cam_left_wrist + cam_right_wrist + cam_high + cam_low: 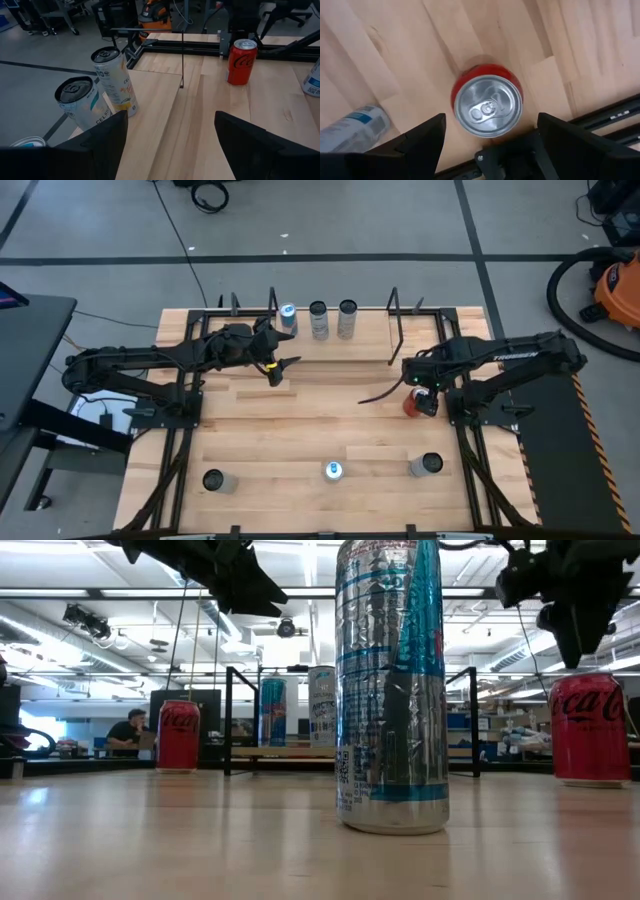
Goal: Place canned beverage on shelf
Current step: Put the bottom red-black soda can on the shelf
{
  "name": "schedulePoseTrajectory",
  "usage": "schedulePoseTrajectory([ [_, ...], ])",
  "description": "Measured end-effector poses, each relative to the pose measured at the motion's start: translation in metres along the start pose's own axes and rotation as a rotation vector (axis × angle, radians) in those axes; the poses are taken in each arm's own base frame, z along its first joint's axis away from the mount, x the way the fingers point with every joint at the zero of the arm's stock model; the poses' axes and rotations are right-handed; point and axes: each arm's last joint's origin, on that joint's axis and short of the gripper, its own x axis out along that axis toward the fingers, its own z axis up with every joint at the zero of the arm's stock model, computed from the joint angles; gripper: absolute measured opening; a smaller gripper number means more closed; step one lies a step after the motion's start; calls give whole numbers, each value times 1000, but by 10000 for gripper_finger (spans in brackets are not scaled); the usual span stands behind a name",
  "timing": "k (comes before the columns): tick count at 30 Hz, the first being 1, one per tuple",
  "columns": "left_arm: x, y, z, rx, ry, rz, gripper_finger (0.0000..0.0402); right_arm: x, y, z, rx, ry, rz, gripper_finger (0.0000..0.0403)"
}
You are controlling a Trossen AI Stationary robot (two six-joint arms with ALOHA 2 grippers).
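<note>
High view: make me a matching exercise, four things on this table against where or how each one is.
1 red can
2 shelf
3 left gripper
4 blue-topped can

A holds three upright cans
B open, empty, beside the shelf
C below the open right gripper
D middle of the row far from the shelf

Pairs: 1-C, 2-A, 3-B, 4-D

Pale smooth wood with a satin sheen is seen on the tabletop (300, 420); glossy painted metal on the red can (487, 105); matt black fingers (415, 137).
</note>
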Motion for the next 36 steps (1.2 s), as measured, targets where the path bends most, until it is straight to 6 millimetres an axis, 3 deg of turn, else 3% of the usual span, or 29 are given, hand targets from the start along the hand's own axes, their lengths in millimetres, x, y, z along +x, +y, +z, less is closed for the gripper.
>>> schedulePoseTrajectory([
  [8, 0, 0, 0, -1, -1, 0, 299, 19, 5, -3, -18, 16, 7, 323],
  [36, 0, 0, 0, -1, -4, 1, 299, 41, 13, -1, 6, 5, 22, 323],
])
